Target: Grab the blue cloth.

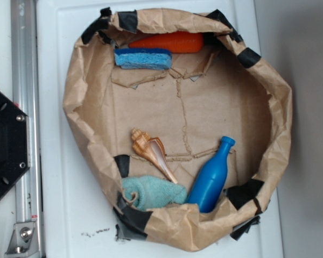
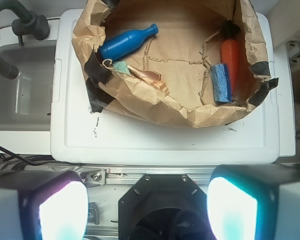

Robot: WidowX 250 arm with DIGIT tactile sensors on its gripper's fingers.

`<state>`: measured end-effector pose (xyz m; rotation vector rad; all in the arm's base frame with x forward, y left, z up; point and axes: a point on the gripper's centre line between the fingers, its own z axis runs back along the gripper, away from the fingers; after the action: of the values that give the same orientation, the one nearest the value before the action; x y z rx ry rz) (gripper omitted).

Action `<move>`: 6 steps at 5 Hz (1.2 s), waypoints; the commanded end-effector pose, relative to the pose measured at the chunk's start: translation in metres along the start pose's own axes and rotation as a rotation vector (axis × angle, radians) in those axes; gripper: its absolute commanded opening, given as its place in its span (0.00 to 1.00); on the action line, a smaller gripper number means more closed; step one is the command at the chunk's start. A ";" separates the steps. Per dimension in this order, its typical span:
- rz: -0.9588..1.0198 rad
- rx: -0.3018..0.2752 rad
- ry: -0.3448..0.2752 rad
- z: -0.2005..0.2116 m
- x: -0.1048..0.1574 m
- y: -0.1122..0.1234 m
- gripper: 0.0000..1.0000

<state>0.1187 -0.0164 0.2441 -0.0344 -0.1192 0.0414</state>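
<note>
The blue cloth (image 1: 152, 192) is a bunched pale teal terry cloth lying inside the brown paper bag (image 1: 86, 91), at its lower left against the wall. In the wrist view only a small teal corner of the cloth (image 2: 121, 67) shows behind the bag's rim. The gripper (image 2: 147, 210) is open and empty, its two glowing fingers (image 2: 62, 212) wide apart, high above the robot's black base and well short of the bag. The gripper does not show in the exterior view.
Inside the bag lie a seashell (image 1: 151, 151) touching the cloth, a glossy blue bottle (image 1: 211, 177), a flat blue sponge (image 1: 142, 58) and an orange carrot-like object (image 1: 169, 42). The bag stands on a white lid (image 2: 155, 140). A sink (image 2: 15, 90) lies to the left in the wrist view.
</note>
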 end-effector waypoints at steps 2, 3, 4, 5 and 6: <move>0.056 0.049 0.039 -0.056 0.043 -0.005 1.00; 0.314 0.025 0.181 -0.110 0.081 0.015 1.00; 0.493 -0.027 0.294 -0.143 0.118 0.029 1.00; 0.562 -0.050 0.348 -0.155 0.111 0.041 1.00; 0.615 -0.162 0.351 -0.155 0.088 0.052 1.00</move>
<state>0.2275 0.0254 0.0906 -0.2229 0.3196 0.6266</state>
